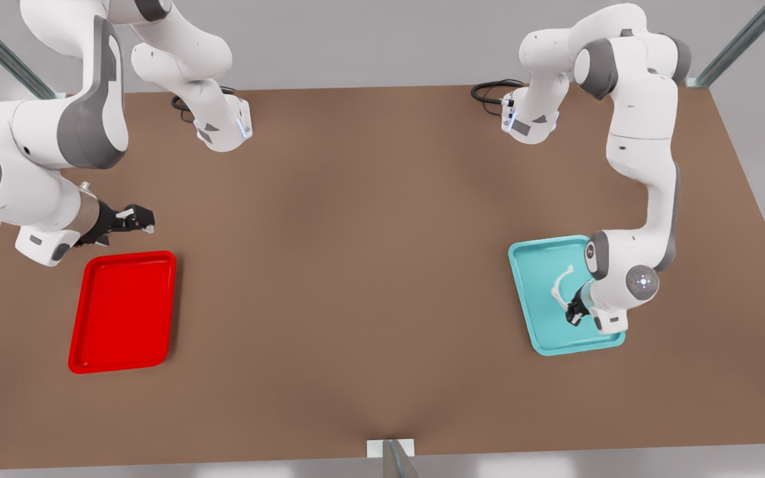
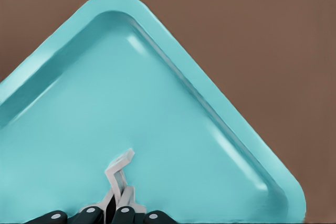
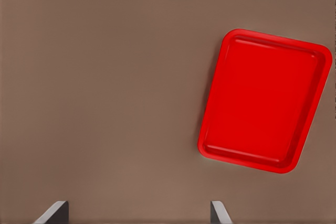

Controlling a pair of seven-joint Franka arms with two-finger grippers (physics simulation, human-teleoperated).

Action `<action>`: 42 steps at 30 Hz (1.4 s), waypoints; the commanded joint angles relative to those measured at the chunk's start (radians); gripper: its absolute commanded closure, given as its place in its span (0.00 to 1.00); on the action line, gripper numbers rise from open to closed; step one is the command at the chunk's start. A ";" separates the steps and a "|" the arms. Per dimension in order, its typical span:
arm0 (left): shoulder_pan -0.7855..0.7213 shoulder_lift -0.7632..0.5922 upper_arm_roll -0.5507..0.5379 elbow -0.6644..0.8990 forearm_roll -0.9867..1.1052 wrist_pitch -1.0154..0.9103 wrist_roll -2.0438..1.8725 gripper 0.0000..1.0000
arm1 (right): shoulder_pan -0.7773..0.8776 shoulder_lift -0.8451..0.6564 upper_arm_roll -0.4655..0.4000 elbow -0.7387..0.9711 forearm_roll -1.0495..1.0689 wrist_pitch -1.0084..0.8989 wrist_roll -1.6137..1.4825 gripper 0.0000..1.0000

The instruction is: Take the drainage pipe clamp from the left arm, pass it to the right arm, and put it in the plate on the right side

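The white drainage pipe clamp (image 1: pixel 560 284) is over the teal tray (image 1: pixel 534 264) at the front view's right. My left gripper (image 1: pixel 576 312) is shut on one end of it. In the left wrist view the clamp (image 2: pixel 119 169) stands up from between the closed fingers (image 2: pixel 125 214), above the teal tray (image 2: pixel 157 98); I cannot tell whether it still touches the tray. My right gripper (image 1: pixel 145 223) waits open at the front view's left, just behind the red plate (image 1: pixel 123 312). In the right wrist view the open right gripper (image 3: pixel 137 216) hangs over bare table, with the red plate (image 3: pixel 265 100) off to one side.
The brown table (image 1: pixel 369 265) stretches wide between the two trays. Both arm bases (image 1: pixel 223 129) stand at the far edge with black cables beside them. A metal post (image 1: pixel 392 458) rises at the near edge.
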State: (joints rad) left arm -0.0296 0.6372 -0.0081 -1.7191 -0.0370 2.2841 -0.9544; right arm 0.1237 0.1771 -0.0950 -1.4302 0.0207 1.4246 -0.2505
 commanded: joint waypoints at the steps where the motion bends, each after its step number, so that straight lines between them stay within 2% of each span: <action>1: -0.062 -0.013 -0.010 0.026 0.003 -0.123 -0.187 0.79 | 0.017 0.007 0.000 0.005 0.010 0.013 -0.007 0.00; 5: -0.246 0.013 -0.012 0.280 0.017 -0.363 -0.432 0.79 | 0.241 0.114 0.001 0.033 0.079 0.140 0.001 0.00; 6: -0.297 0.041 -0.012 0.349 0.014 -0.412 -0.556 0.79 | 0.249 0.150 0.000 0.037 0.172 0.177 -0.001 0.00; 8: -0.311 0.099 -0.072 0.447 0.012 -0.425 -0.857 0.79 | 0.284 0.196 0.001 0.065 0.225 0.286 0.004 0.00; 11: -0.371 0.159 -0.075 0.555 -0.010 -0.465 -1.306 0.79 | 0.360 0.234 0.001 0.066 0.248 0.441 0.091 0.00; 14: -0.421 0.174 -0.109 0.598 -0.012 -0.446 -1.639 0.79 | 0.418 0.302 0.000 0.060 0.277 0.562 0.160 0.00; 16: -0.424 0.190 -0.135 0.638 -0.012 -0.423 -1.715 0.79 | 0.461 0.323 0.000 0.048 0.277 0.623 0.237 0.00; 19: -0.446 0.213 -0.145 0.662 -0.011 -0.357 -1.641 0.79 | 0.521 0.349 0.000 0.020 0.272 0.723 0.286 0.00; 28: -0.464 0.262 -0.190 0.725 -0.011 -0.334 -1.597 0.79 | 0.593 0.375 0.001 -0.087 0.275 0.935 0.307 0.00; 42: -0.478 0.269 -0.190 0.727 -0.011 -0.299 -1.606 0.79 | 0.619 0.390 0.001 -0.141 0.275 0.971 0.286 0.00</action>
State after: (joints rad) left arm -0.5077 0.9083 -0.1976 -0.9930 -0.0496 1.9782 -2.3334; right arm 0.7421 0.5681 -0.0935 -1.5707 0.2937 2.3719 -0.0101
